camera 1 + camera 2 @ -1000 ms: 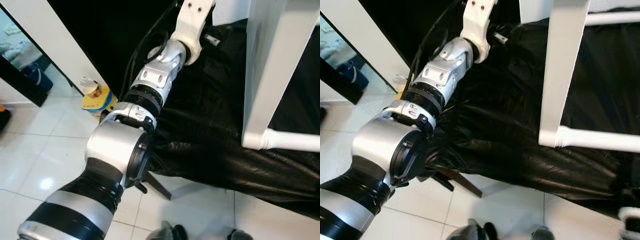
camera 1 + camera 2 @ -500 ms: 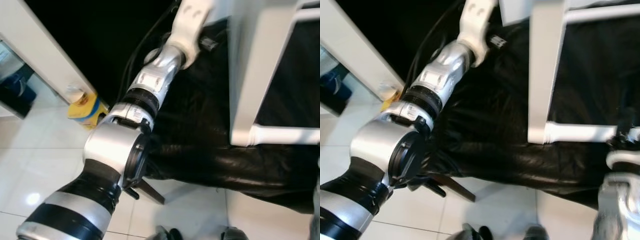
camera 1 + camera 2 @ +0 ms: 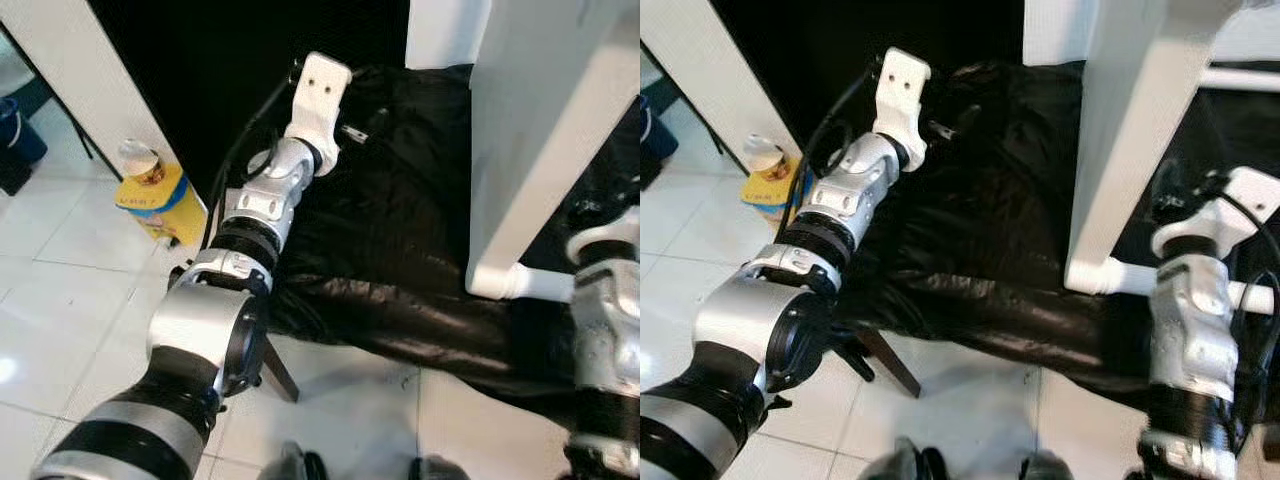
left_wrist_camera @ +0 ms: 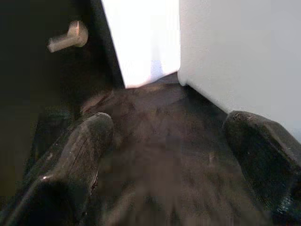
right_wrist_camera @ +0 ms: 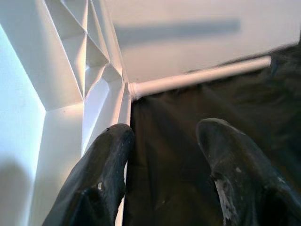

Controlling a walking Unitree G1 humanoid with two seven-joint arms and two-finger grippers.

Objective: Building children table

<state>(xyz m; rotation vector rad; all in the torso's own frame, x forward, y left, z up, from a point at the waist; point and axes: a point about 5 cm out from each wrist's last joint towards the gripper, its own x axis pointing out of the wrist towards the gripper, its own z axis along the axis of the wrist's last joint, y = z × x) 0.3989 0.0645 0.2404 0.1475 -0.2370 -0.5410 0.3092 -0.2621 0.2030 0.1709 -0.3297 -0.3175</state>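
Note:
The white table piece stands on a black crinkled sheet, with a white rod joined at its lower corner. My left arm stretches out over the sheet. Its gripper is open well above the black sheet, with the white panel close by one finger. My right arm rises beside the rod. The right gripper is open with nothing in it, one finger near the ribbed white frame, the rod ahead.
A yellow box with a small jar on top stands on the white tiled floor to the left, by a white post. A wooden leg sticks out under the sheet. A metal door handle shows against the dark background.
The camera has shifted. My right arm has come up into view at the right, beside the white rod. The left arm still lies stretched over the black sheet.

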